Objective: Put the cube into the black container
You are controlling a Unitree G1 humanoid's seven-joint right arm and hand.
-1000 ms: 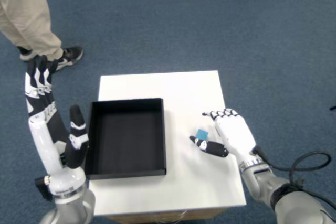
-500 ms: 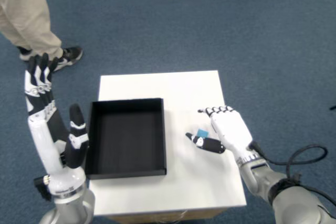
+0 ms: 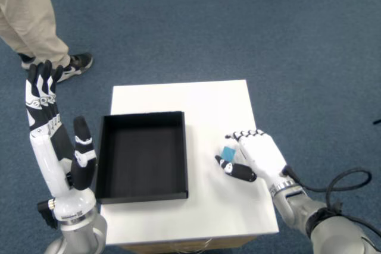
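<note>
A small blue cube (image 3: 228, 152) sits on the white table (image 3: 202, 102), to the right of the black container (image 3: 143, 156) and apart from it. The cube shows clearly, because the right hand (image 3: 253, 155) is still half open around it. The cube looks bright light blue, with flat sides. The black-tipped fingers (image 3: 241, 136) curl over the far side of the cube, and the thumb (image 3: 235, 169) lies along its near side, so the cube sits between them. The hand is not squeezing it yet. The black container is a shallow square tray. The left hand (image 3: 50, 129) is held up flat beside the container, fingers straight.
</note>
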